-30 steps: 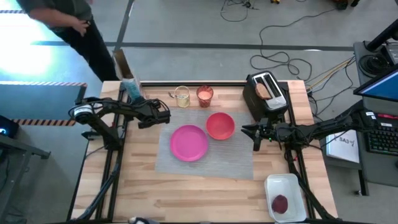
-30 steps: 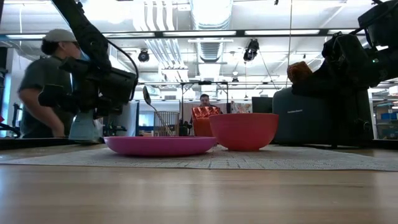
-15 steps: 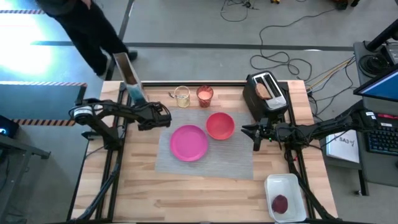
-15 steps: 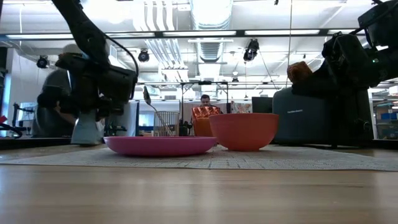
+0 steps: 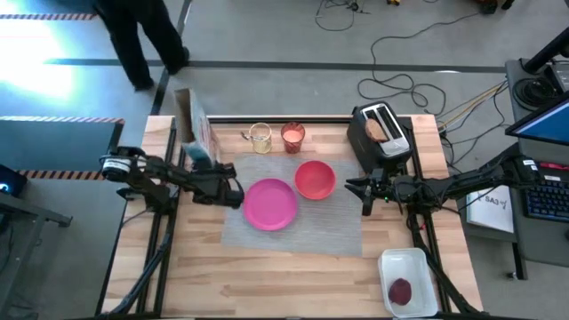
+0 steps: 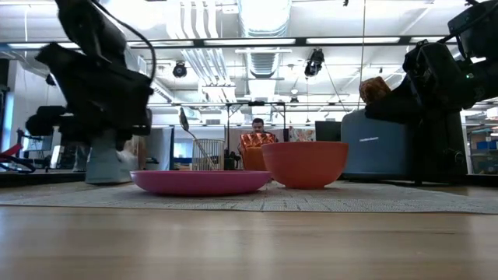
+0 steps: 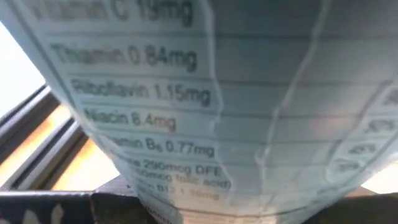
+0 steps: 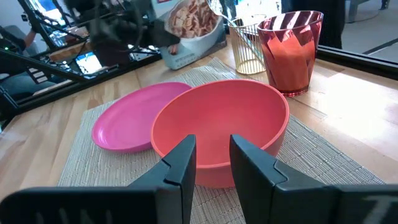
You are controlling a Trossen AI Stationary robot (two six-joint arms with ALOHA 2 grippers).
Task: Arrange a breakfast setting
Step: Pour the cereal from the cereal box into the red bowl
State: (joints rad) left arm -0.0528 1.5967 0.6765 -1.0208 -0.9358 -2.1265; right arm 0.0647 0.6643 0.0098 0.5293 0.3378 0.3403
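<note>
My left gripper (image 5: 208, 171) is shut on a tall light-blue cereal box (image 5: 194, 132) at the left edge of the grey placemat (image 5: 293, 233); the box's printed panel (image 7: 186, 106) fills the left wrist view. On the mat lie the pink plate (image 5: 270, 204) and the red bowl (image 5: 314, 179). Behind them stand the glass of orange drink (image 5: 292, 136) and a yellowish holder with the spoon (image 8: 217, 9). The toast (image 5: 377, 131) sticks out of the toaster. My right gripper (image 8: 211, 163) stands open just right of the bowl. My left gripper holds the cereal box by its lower part (image 5: 203, 160), coming at it at a downward slant from the left side. The box and the gripper body hide the fingers' contact. The box stands about upright, with its lower end (image 6: 105, 167) close to the table.
The black toaster (image 5: 380, 142) stands at the far right of the table. A white tray (image 5: 411, 267) with the dark red patty (image 5: 401, 291) sits at the near right corner. A person walks beyond the far left corner. Bare wood lies along the near edge.
My left gripper has swung with the cereal box from the far left of the table toward the near edge and the pink plate, the box staying upright. The person has walked away from the table's far left corner.
</note>
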